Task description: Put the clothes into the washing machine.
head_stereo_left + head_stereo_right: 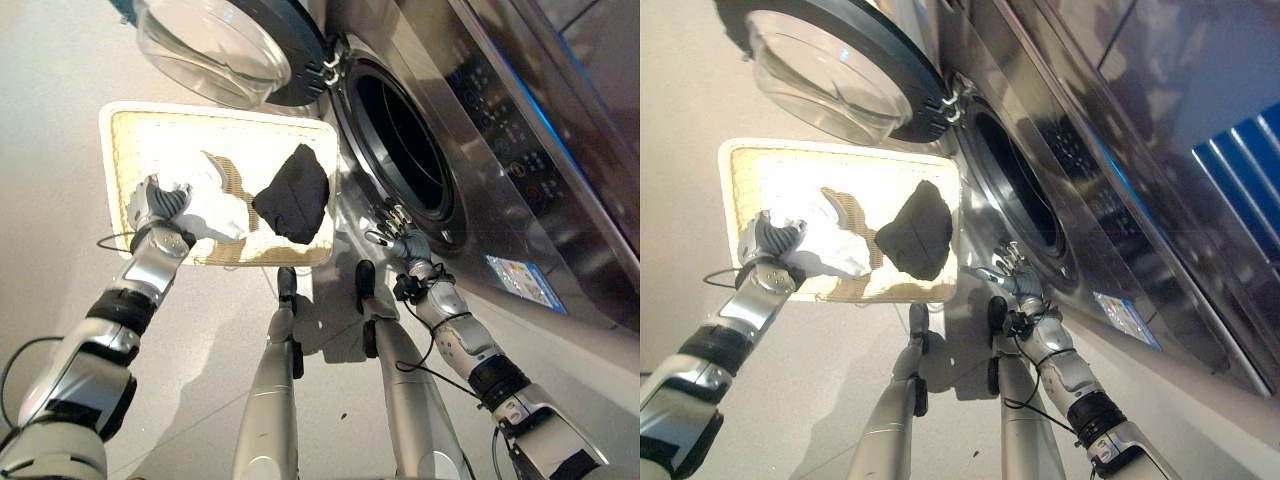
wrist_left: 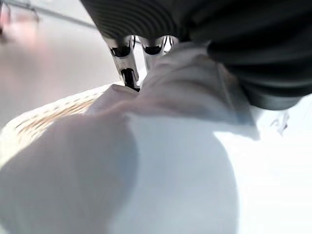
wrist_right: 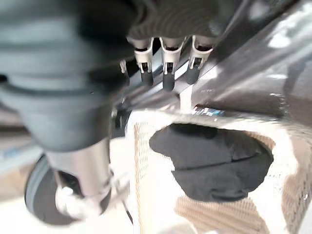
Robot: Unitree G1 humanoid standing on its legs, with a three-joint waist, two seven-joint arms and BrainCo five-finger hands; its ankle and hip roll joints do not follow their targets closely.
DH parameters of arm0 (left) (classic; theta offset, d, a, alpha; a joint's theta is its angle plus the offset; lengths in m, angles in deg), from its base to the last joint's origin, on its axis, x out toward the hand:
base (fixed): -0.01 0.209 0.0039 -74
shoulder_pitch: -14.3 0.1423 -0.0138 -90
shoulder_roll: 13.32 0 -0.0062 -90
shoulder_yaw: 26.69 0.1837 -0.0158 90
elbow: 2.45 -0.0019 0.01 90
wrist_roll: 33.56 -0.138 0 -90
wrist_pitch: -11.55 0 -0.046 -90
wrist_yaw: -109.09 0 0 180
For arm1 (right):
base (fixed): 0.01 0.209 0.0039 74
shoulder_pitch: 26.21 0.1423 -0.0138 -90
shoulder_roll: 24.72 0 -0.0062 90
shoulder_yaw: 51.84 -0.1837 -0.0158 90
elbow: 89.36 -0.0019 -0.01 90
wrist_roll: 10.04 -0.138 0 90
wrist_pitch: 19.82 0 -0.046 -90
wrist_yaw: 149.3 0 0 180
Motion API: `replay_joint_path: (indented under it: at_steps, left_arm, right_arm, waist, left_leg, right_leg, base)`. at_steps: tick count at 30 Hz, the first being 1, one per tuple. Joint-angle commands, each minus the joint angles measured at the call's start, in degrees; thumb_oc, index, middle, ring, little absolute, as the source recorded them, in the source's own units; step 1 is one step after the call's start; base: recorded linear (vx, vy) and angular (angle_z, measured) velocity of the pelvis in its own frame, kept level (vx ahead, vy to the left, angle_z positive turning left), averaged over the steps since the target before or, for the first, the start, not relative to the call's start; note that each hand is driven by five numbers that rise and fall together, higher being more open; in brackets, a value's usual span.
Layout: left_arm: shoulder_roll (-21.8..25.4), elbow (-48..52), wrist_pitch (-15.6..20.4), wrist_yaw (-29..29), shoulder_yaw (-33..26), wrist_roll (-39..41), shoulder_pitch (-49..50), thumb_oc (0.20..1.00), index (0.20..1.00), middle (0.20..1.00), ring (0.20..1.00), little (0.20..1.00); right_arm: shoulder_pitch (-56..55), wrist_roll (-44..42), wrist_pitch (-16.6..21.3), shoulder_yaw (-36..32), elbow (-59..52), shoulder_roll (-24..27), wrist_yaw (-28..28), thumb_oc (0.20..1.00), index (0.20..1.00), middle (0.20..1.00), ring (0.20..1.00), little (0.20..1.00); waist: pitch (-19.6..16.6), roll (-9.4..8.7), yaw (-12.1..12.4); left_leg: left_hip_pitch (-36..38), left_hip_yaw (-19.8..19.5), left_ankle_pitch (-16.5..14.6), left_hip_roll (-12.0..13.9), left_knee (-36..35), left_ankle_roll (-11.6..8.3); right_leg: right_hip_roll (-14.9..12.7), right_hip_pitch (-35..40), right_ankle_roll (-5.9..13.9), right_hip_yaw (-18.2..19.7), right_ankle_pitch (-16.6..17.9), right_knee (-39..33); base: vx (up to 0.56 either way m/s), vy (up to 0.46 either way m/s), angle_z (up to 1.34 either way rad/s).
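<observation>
The washing machine [image 1: 520, 150] stands with its round door [image 1: 230, 45] swung open, and just beside it on the floor sits a woven basket [image 1: 125, 135] holding a white garment [image 1: 215, 200] and a dark garment [image 1: 292, 197]. The left hand [image 1: 155, 205] is down in the basket, its fingers seemingly curled into the white garment. The right hand [image 1: 400, 238] hovers by the drum opening's lower rim, fingers straight and holding nothing.

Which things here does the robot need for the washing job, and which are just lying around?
Needed for the job:
- white cloth, with the left hand on it
- dark cloth
- basket holding both
- washing machine, door open
- right hand, near the machine's front

Just lying around:
- nothing that I can see
</observation>
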Motion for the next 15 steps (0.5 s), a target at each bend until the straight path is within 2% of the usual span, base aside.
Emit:
replay_joint_path:
  at_steps: [1,3,7,12,14,15]
  left_arm:
    - [-0.3,8.0,6.7,7.2,-3.6,4.7,-0.6,0.2,0.2,0.2,0.2,0.2]
    - [-0.5,11.0,7.6,10.5,-4.0,6.3,0.6,0.2,0.2,0.2,0.2,0.2]
    - [-1.1,22.2,7.7,21.2,-3.2,13.3,2.8,0.2,0.2,0.2,0.2,0.2]
    - [-1.6,28.0,8.4,29.0,-0.6,18.2,2.8,0.2,0.2,0.2,0.2,0.2]
    - [-1.6,28.1,8.4,29.3,-0.5,18.3,2.8,0.2,0.2,0.2,0.2,0.2]
    - [-1.9,29.6,8.1,31.4,0.8,19.1,2.4,0.2,0.2,0.2,0.2,0.2]
  right_arm:
    - [0.8,7.5,-0.6,1.2,-5.9,0.7,-3.1,1.0,1.0,1.0,1.0,1.0]
    - [1.4,9.0,-1.1,1.7,-6.3,1.1,-4.2,1.0,1.0,1.0,1.0,1.0]
    - [2.8,10.2,-2.6,3.5,-7.0,1.6,-7.7,1.0,1.0,1.0,1.0,1.0]
    - [3.5,9.7,-3.9,5.8,-8.1,1.3,-10.3,1.0,1.0,1.0,1.0,1.0]
    - [3.5,9.6,-4.0,5.9,-8.1,1.3,-10.4,1.0,1.0,1.0,1.0,1.0]
    - [4.0,8.4,-4.5,6.6,-8.5,1.5,-11.1,1.0,1.0,1.0,1.0,1.0]
  waist:
    - [-0.8,3.56,0.0]
    - [-0.8,3.74,0.5]
    - [-0.8,3.86,2.0]
    - [-0.8,3.68,2.6]
    - [-0.8,3.68,2.6]
    - [-0.8,3.54,2.6]
  left_leg:
    - [1.3,4.2,-2.3,-3.8,1.2,1.4]
    - [1.3,4.0,-2.4,-3.9,1.6,1.4]
    - [1.7,3.1,-2.8,-4.5,3.0,1.78]
    - [2.2,2.6,-3.0,-5.0,3.6,2.35]
    - [2.2,2.6,-3.0,-5.1,3.6,2.37]
    - [2.4,2.4,-3.0,-5.2,3.6,2.55]
  right_leg:
    - [1.1,5.5,4.51,0.0,-0.9,-6.1]
    - [0.8,5.9,4.53,-0.4,-1.1,-5.9]
    - [0.0,7.3,4.6,-2.1,-1.6,-5.0]
    - [-0.1,8.1,4.73,-2.9,-1.3,-4.8]
    - [-0.1,8.2,4.73,-2.9,-1.3,-4.8]
    - [-0.1,8.4,4.89,-3.0,-1.0,-4.9]
  base:
    - [-0.03,-0.069,0.26]
    - [-0.01,-0.069,0.16]
    - [-0.01,-0.089,0.21]
    - [0.0,-0.052,0.13]
    - [0.0,-0.017,0.0]
    - [0.0,-0.036,0.0]
